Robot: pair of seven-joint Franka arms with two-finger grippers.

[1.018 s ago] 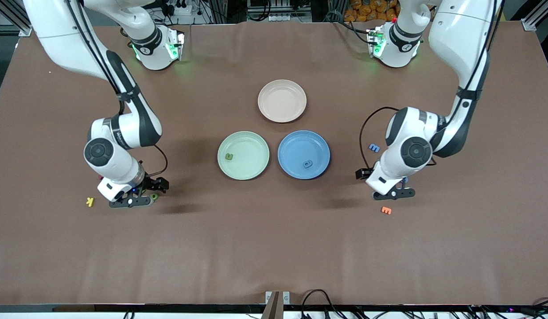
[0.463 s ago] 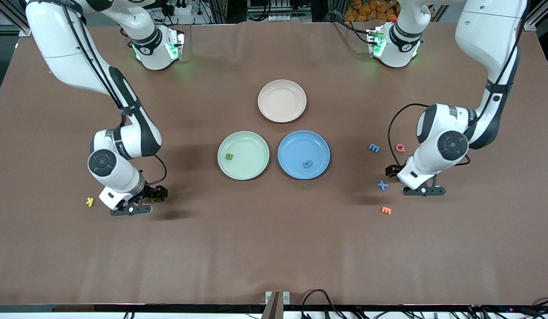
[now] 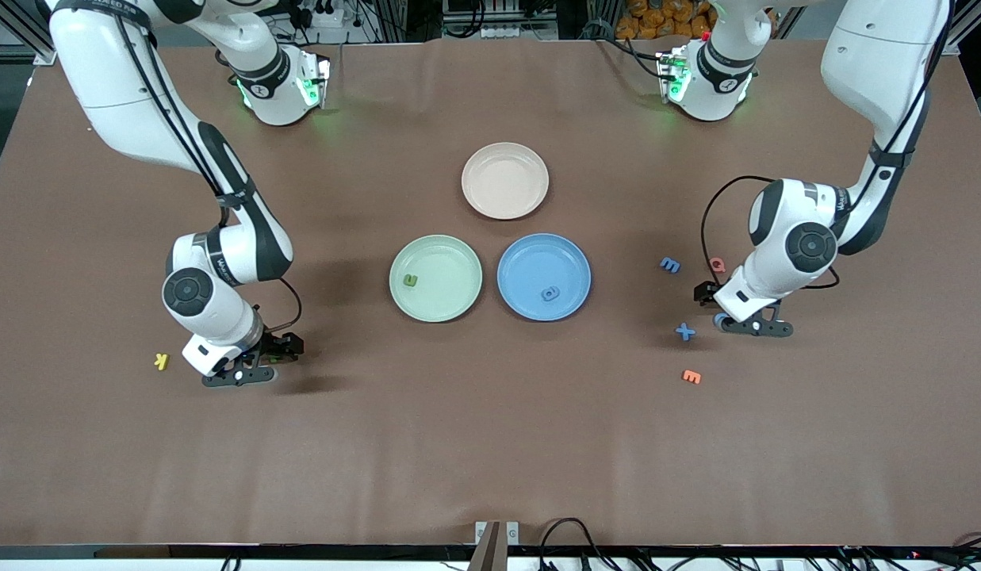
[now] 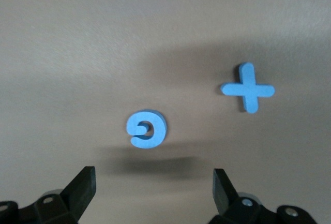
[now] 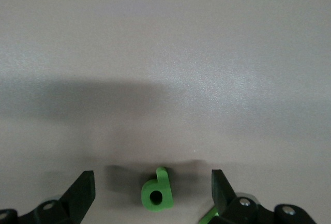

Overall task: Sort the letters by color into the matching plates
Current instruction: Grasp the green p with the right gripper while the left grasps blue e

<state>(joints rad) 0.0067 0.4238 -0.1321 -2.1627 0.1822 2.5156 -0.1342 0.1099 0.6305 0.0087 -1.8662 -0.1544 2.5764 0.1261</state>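
Note:
The mint green plate (image 3: pixel 435 255) holds one green letter (image 3: pixel 411 280), and the blue plate (image 3: pixel 530 262) beside it holds one blue letter (image 3: pixel 549 294). My right gripper (image 5: pixel 151 182) is open and low over the table, with a green letter "d" (image 5: pixel 157 193) lying between its fingers, untouched. A second green piece (image 5: pixel 209 214) peeks out by one finger. My left gripper (image 4: pixel 152 182) is open just short of a round blue letter (image 4: pixel 147 129), with a blue "x" (image 4: pixel 247 88) beside it. A blue "m" (image 3: pixel 669 265) lies toward the blue plate.
A beige-pink plate (image 3: pixel 505 180) sits nearer the robots' bases than the two other plates. A red letter (image 3: pixel 718 265) and an orange letter (image 3: pixel 691 377) lie near the left gripper (image 3: pixel 752 327). A yellow "y" (image 3: pixel 161 362) lies beside the right gripper (image 3: pixel 240 374).
The left arm swung toward its own end of the table, uncovering the blue "x" and the red letter. The right gripper shifted slightly over the green letter. Both stayed open.

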